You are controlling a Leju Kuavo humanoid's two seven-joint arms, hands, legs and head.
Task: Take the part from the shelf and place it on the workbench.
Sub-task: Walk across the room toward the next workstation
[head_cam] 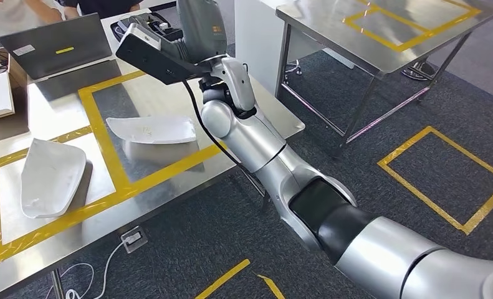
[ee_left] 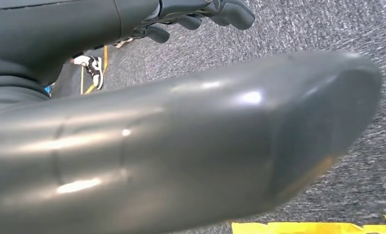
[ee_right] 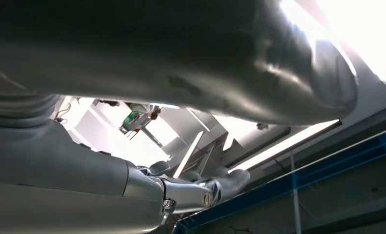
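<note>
**A:** Head view first: where's the part?

**B:** Two white shells lie on the workbench [head_cam: 265,109], each inside a frame of yellow tape [head_cam: 100,134]. The white part [head_cam: 151,129] sits near the bench's middle, and a second shell [head_cam: 50,177] lies toward its near left corner. The right hand [head_cam: 200,25] hangs above the bench's far side, beside the laptop [head_cam: 53,43].

**A:** Is it grasping anything?

**B:** I can't tell from there. The right wrist view settles it: the thumb [ee_right: 205,63] and fingers [ee_right: 225,180] are spread, with ceiling lights between them and nothing held.

**A:** And the left wrist view?

**B:** The left hand [ee_left: 181,146] hangs over carpet [ee_left: 298,29], away from the bench. Its fingers [ee_left: 230,12] are clear of the thumb and it's empty.

**A:** So which step?

**B:** I'd say the placing is finished. The next move calls for drawing the right arm back without clipping the part just beside its forearm.
</note>
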